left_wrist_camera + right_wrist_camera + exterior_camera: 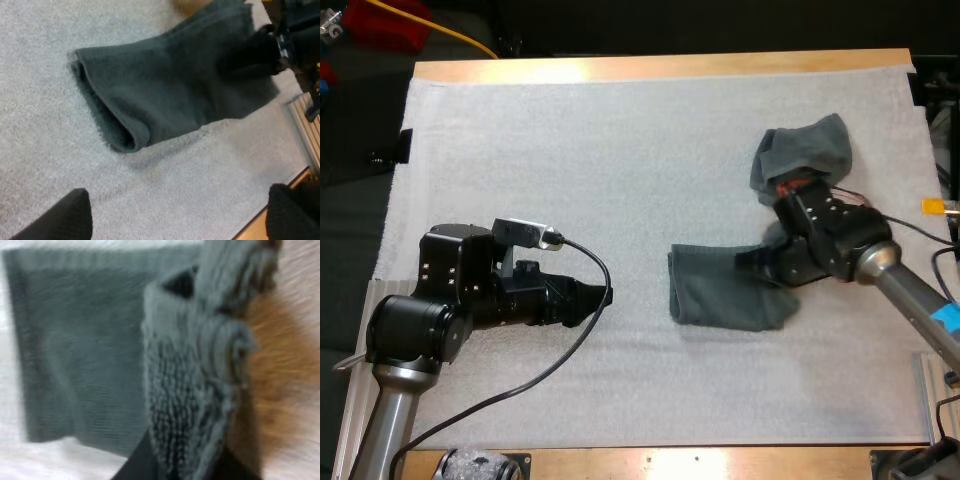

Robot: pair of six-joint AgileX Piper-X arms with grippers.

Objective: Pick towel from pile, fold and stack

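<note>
The right gripper (748, 262) is holding up the near-side edge of the folded towel (715, 290), and its two black fingers are closing on cloth. From its own wrist camera a thick ridge of grey-green terry is standing up between the fingers, pinched from both sides, so the jaws are drawn in tight on the fabric rather than meeting each other. The rest of that towel is spreading out flat ahead of the fingertips, towards the middle of the white mat (620, 150), with a rounded fold at the end farthest from the gripper.

Just behind the right gripper's wrist, on the far side of it, the crumpled towel (805, 150) is sitting in a loose heap, close to the arm's body but apart from the folded towel.

The left gripper (588, 300) is hanging high over bare mat, pointing at the folded towel's rounded end with a gap of mat between them. Its fingers (65, 217) are standing wide apart and are holding nothing; the towel is lying straight ahead of them, out beyond the tips, and the right gripper is showing at the towel's far end.

The mat is covering most of the wooden table (650, 68).
</note>
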